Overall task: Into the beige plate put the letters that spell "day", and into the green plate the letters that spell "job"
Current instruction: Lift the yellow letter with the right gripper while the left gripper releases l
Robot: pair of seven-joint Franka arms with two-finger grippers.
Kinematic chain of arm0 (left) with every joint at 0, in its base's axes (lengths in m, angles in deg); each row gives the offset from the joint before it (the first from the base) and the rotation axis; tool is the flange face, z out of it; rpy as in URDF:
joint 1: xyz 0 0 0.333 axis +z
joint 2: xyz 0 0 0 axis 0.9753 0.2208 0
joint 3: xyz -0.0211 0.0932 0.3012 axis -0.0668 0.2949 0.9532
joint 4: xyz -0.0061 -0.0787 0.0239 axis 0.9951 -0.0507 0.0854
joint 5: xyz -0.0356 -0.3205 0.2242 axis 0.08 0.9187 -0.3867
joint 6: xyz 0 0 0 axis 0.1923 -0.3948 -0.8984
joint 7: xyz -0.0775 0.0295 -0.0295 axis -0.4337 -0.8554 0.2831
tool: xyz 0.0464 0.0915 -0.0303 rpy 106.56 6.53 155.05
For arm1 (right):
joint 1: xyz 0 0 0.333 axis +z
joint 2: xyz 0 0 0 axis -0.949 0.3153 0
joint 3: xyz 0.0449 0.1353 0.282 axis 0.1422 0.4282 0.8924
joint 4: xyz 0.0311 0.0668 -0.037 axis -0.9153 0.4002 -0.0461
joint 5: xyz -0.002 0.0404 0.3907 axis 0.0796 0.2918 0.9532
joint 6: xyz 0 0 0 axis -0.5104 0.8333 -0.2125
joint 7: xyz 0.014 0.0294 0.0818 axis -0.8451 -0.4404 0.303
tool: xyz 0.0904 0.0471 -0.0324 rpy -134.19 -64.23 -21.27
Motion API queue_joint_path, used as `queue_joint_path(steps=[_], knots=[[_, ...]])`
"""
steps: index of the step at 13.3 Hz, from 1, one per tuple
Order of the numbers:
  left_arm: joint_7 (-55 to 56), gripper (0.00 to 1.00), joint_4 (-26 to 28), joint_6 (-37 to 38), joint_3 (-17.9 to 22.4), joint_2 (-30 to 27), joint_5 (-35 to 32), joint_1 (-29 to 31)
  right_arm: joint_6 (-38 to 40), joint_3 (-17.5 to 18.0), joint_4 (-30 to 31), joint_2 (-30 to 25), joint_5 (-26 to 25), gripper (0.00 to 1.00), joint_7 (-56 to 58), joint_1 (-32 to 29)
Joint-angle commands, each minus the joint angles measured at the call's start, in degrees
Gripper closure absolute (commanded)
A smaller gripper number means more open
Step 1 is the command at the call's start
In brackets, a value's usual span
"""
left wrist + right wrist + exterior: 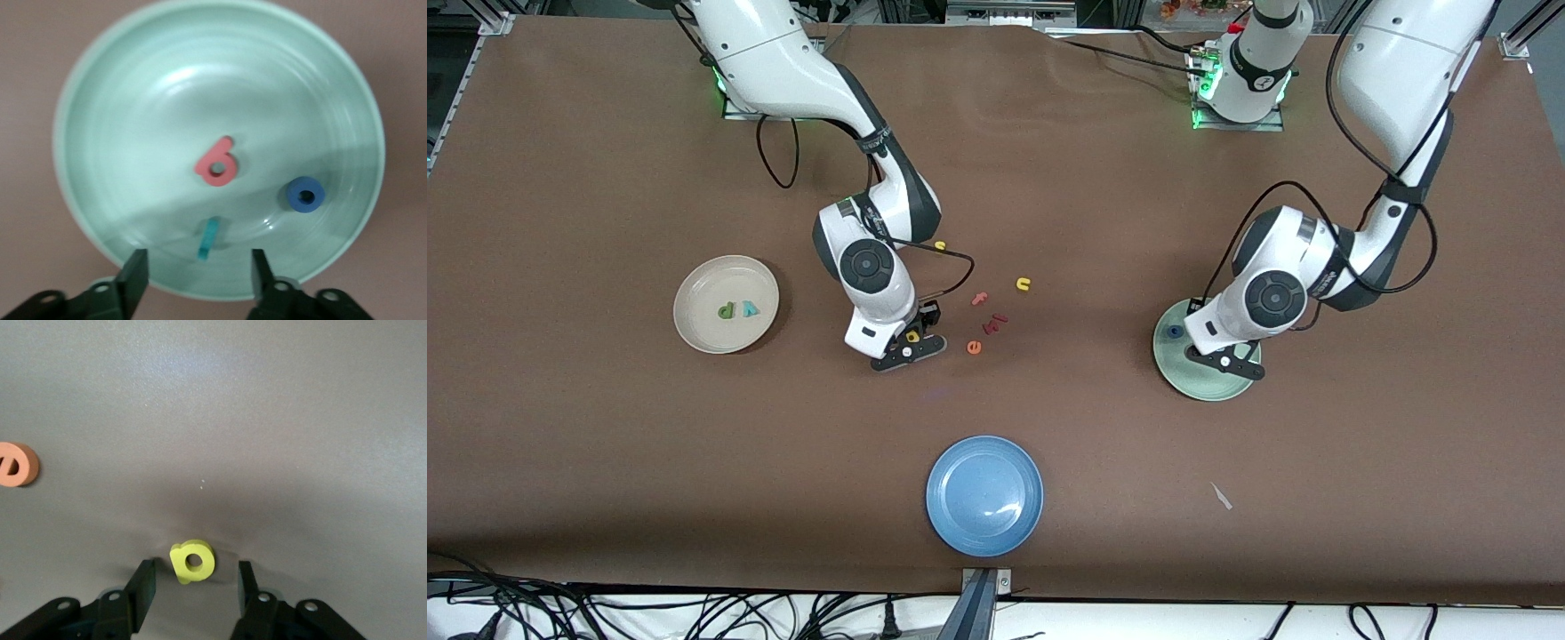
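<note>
The beige plate (710, 281) holds the green d (726, 310) and the teal y (749, 308). The yellow a (912, 336) (193, 561) lies flat on the table. My right gripper (910, 348) (194, 587) is low over it and open, one finger on each side of the letter with a gap on both sides. The green plate (1202, 384) (167, 100) holds the pinkish-red b (217, 163), the blue o (1174, 332) (305, 194) and the teal j (209, 238). My left gripper (1224, 358) (198, 277) hangs open over this plate with nothing between its fingers.
Loose letters lie beside the right gripper toward the left arm's end: an orange e (974, 348) (17, 464), a pink f (980, 299), a red letter (996, 321), a yellow u (1023, 284) and a yellow s (940, 245). A blue plate (984, 495) sits nearest the front camera.
</note>
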Motion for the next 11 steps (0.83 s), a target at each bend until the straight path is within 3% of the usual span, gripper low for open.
queue_joint_path(steps=[1,3,7,9,11], knots=[[-0.6,0.0,-7.4,9.8,-0.8,-2.5,-0.5,0.0,-0.2,-0.1,-2.2,1.6,-0.2,0.43,-1.0,0.2],[-0.7,0.0,-13.9,16.7,-1.4,-2.5,-0.5,-0.4,-1.6,0.0,-2.2,2.0,-0.1,0.46,-1.0,0.2],[-0.6,0.0,-23.8,22.6,-3.0,-3.7,1.7,0.0,-1.8,-0.1,-2.2,2.2,-0.1,0.53,-0.9,0.2],[-0.7,0.0,-27.0,23.6,-2.6,-6.8,8.1,0.9,-1.8,-0.1,-2.2,2.2,-0.1,0.65,-1.1,0.2],[-0.2,0.0,-29.3,25.2,-2.3,-9.4,9.9,2.7,-1.8,-0.1,-2.2,2.1,-0.1,0.81,-1.1,0.2]])
